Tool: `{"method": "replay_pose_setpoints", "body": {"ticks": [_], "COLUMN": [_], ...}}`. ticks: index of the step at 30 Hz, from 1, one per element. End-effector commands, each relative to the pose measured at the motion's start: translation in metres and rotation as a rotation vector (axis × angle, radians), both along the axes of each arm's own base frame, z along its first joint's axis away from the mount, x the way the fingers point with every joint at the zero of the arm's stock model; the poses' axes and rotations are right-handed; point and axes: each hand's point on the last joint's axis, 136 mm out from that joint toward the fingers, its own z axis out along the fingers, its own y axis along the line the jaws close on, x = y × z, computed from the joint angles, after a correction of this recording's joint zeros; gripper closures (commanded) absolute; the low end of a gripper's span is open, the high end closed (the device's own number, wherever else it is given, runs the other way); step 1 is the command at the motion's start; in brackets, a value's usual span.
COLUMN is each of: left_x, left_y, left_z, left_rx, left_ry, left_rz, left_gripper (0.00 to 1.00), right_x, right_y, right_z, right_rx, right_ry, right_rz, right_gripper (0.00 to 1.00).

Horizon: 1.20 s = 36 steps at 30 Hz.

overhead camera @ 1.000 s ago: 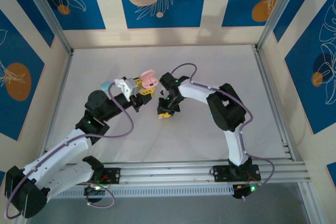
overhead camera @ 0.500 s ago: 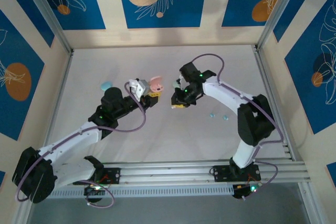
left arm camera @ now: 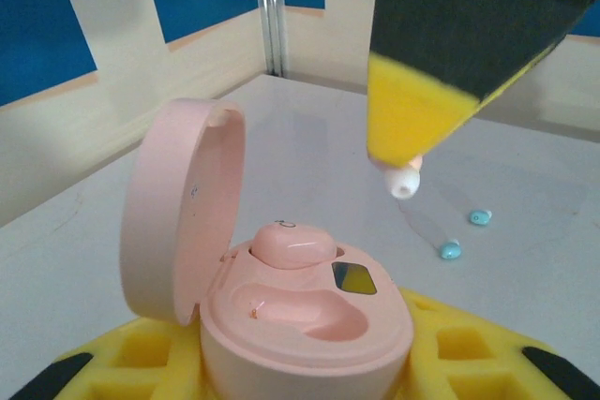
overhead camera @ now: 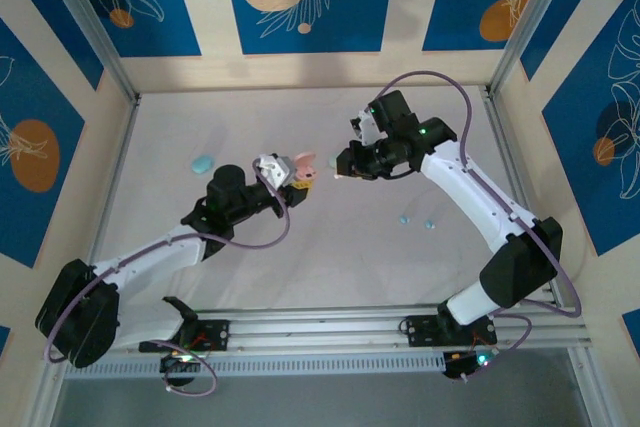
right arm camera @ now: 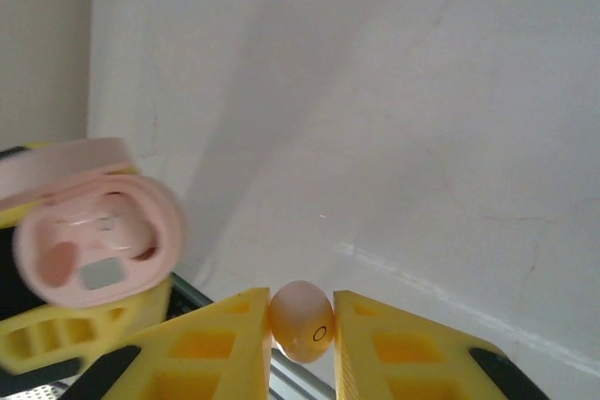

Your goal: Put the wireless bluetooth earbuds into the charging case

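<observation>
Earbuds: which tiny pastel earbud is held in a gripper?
The pink earbud pinched in the right gripper; another pink one sits in the open pink case, two blue ones lie on the table.

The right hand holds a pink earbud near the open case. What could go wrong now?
The pink earbud is pinched only at the tips of the right hand, so it may slip and fall. The empty slot in the pink case sits right beside the seated earbud; a misaim could knock that one out.

Pink case (right arm camera: 94, 231) blurred, blue earbuds (overhead camera: 404, 219) seemingly specks
</observation>
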Motion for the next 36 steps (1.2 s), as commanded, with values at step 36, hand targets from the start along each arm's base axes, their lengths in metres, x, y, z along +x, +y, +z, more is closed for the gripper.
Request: {"method": "replay_pose_setpoints", "body": {"ticks": [36], "left_x": [-0.008], "left_y": [-0.021], "left_z": [0.018], "left_rx": [-0.001], "left_ry": [-0.073], "left_rz": [-0.072], "left_gripper": [0.63], "right_x": [-0.021], "right_y": [0.063], "right_z": [0.020], "right_rx": [0.040], "right_ry": [-0.008], "right_rz": [0.198], "right_gripper": [0.78]}}
